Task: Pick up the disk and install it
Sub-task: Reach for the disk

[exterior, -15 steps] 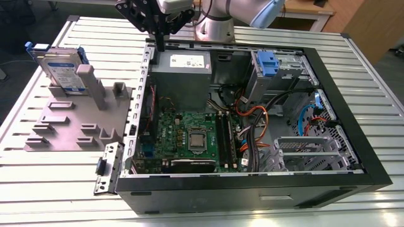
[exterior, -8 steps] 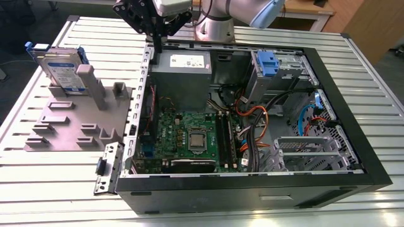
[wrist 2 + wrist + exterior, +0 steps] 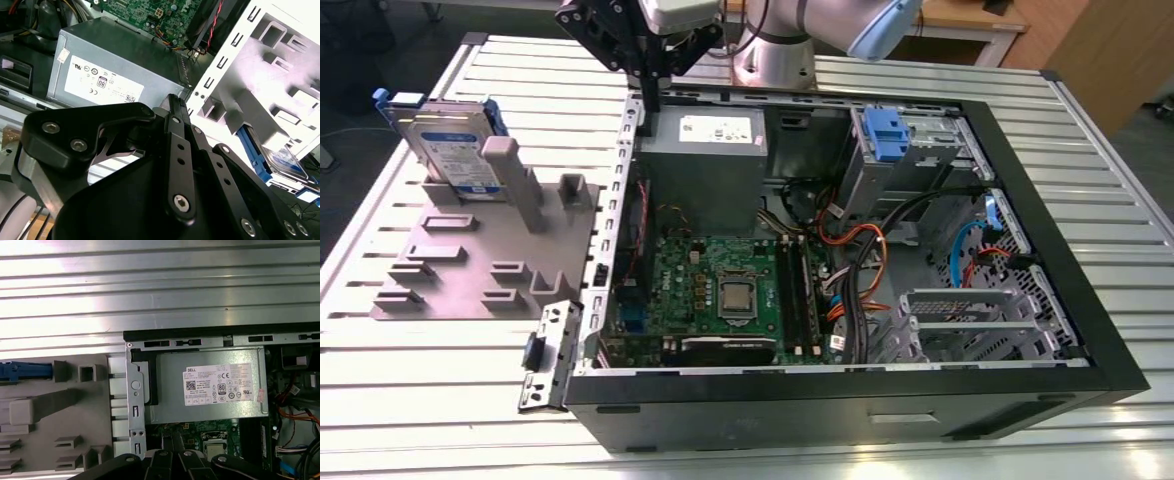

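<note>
The disk [image 3: 450, 143] stands on edge in a slot of the grey fixture [image 3: 474, 265], at the exterior view's left, outside the computer case. It is silver, with a white-and-blue label and a blue frame. The second wrist view shows the disk [image 3: 283, 161] beyond the fixture's posts, and its blue frame [image 3: 24, 371] appears in the first wrist view. My gripper [image 3: 644, 98] hangs over the case's back left corner, to the right of the disk and well apart from it. Its black fingers [image 3: 173, 102] are shut together with nothing between them.
The open black computer case [image 3: 1067, 250] lies on a slatted metal table [image 3: 440, 400]. Inside it are a grey power supply box [image 3: 707, 135] with a white sticker, a green motherboard [image 3: 720, 290], bundled cables, and a drive bay with a blue latch [image 3: 886, 134].
</note>
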You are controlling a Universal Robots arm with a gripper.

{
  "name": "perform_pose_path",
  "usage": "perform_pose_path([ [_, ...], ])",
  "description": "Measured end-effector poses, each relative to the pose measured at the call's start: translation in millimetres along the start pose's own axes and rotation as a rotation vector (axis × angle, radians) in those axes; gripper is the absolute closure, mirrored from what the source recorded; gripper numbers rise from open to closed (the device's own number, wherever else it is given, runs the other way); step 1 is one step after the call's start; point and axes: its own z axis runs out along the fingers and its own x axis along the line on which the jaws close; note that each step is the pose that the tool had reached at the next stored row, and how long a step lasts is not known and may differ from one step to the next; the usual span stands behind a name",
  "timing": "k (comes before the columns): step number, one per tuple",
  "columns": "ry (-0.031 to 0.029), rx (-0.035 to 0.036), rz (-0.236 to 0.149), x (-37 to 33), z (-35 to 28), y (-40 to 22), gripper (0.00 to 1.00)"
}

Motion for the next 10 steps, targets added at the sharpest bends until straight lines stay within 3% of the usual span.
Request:
perform_pose_path([
  [10, 0.0001, 0.0001, 0.0, 5.9, 0.0, -0.4, 0.89],
])
